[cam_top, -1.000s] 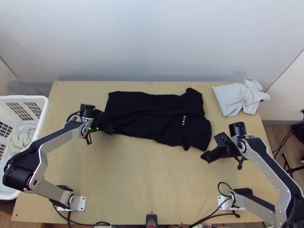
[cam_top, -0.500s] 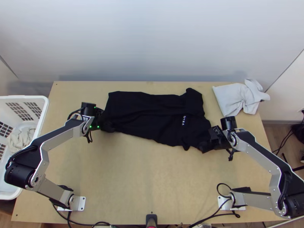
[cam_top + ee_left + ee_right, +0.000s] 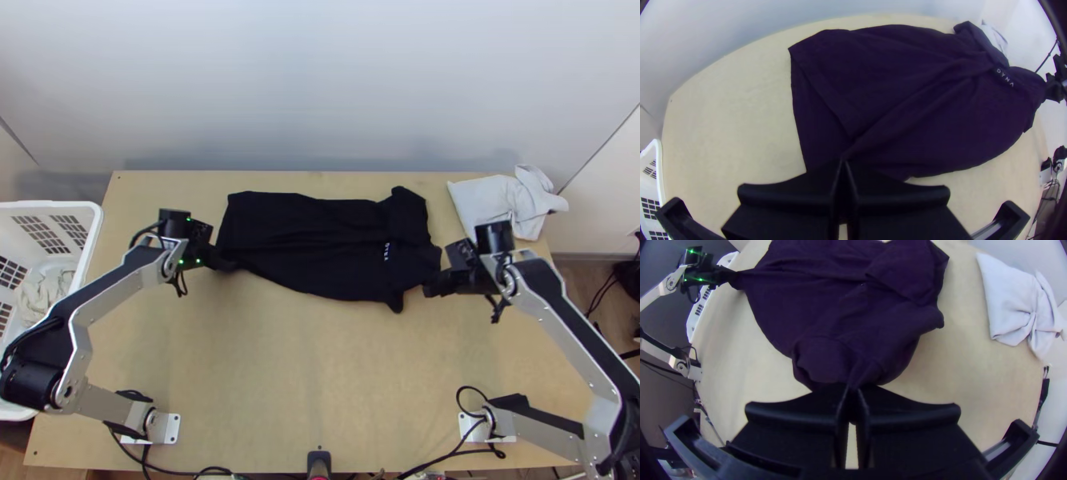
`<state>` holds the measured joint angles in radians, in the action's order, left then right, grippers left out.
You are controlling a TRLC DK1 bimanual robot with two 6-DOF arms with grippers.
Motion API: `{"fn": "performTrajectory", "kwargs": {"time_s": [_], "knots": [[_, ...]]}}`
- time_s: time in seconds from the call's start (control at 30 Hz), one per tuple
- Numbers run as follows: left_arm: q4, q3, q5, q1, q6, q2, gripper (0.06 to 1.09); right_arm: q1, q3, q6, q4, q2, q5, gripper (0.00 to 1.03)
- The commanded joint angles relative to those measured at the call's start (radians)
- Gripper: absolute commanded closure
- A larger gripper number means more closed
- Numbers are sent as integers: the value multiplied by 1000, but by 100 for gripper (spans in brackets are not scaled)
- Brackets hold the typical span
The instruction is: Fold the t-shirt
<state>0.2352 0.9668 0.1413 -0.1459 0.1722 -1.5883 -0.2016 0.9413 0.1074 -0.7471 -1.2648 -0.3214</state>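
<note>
Black fabric t-shirt (image 3: 320, 244) lying lengthwise across the light wooden table (image 3: 280, 384): my black, flat-fingered left gripper (image 3: 844, 162) pinches its hem end; my matching right gripper (image 3: 853, 389), its sleeve end. I should raise both evenly, cloth taut.

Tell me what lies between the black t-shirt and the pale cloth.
Just a bare strip of the wooden table lies between the t-shirt and the pale cloth; the right wrist view shows it.

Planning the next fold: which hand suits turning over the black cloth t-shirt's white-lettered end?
Right, probably: the right hand is shut on the t-shirt there; the left hand grips its opposite end.
</note>
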Motion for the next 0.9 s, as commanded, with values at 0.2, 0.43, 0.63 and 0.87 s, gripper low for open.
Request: {"fn": "performTrajectory", "kwargs": {"time_s": [0.2,0.43,0.63,0.87], "knots": [[239,115,0,128,-7,163,105,4,402,11,-219,-5,-18,100],[312,193,0,155,-19,159,105,41,559,18,-210,-180,-22,100],[299,285,-3,155,-76,40,104,67,597,15,-136,-352,-22,100],[240,483,-112,141,-129,-216,104,116,622,28,-52,-536,-22,100]]}}
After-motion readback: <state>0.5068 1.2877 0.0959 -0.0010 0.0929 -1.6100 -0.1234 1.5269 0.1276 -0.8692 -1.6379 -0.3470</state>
